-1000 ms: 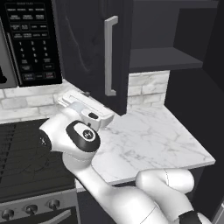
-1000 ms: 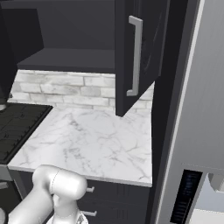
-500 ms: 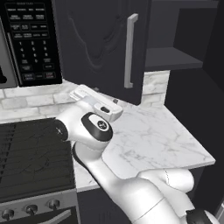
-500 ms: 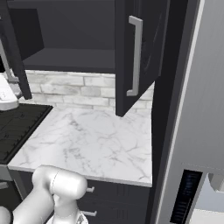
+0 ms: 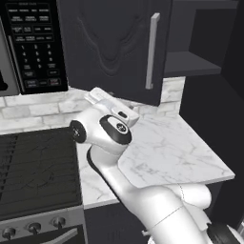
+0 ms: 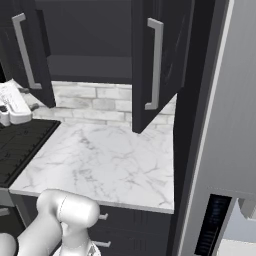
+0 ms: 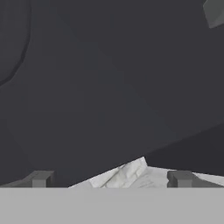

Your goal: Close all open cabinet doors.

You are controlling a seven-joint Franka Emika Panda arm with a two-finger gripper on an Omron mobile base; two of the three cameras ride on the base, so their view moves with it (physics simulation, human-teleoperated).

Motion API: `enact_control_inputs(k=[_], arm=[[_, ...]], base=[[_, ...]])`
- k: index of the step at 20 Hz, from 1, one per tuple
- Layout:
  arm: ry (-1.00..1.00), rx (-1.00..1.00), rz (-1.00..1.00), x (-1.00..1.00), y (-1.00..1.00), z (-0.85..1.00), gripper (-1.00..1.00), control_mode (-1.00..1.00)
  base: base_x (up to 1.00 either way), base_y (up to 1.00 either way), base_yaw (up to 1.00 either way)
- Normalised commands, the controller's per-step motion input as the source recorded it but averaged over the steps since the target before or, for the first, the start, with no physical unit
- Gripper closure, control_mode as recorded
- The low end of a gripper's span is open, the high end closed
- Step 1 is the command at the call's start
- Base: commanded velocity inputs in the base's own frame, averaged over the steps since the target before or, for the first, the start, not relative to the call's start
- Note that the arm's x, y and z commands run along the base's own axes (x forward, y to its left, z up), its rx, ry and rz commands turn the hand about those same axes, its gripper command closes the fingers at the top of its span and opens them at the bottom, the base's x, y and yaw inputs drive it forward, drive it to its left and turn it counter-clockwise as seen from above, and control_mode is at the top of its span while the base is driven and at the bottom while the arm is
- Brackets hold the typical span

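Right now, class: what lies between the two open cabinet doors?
In the right base view, between left door and right door: the open cabinet's dark shelf, apparently bare.

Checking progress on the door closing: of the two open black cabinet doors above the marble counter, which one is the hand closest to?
The left matte black carved door, beside the microwave. The white hand sits just under its lower edge, while the right black door hangs across the open cabinet by the tall panel.

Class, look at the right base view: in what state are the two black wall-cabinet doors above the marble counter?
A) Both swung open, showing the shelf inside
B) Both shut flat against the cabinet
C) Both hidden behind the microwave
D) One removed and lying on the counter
A: the left cabinet door and the right cabinet door both stand swung out from the cabinet, with the dark shelf showing between them.
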Motion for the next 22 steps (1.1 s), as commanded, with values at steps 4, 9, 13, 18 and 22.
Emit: enact_control_inputs(k=[4, 9, 13, 18, 22], arm=[[0.0, 0.09, 0.0, 0.21, -0.38, 0.06, -1.0, -1.0], [0.0, 0.05, 0.0, 0.13, -0.5, 0.12, -1.0, -1.0], [0.04, 0.0, 0.0, 0.0, -0.45, 0.21, -1.0, -1.0], [0.01, 0.0, 0.0, -0.04, -0.63, 0.28, -1.0, -1.0], [0.02, 0.0, 0.0, -0.1, -0.62, 0.3, -1.0, -1.0]], base=[[0.0, 0.0, 0.0], [0.0, 0.0, 0.0], [0.0, 0.0, 0.0], [0.0, 0.0, 0.0], [0.0, 0.0, 0.0]])
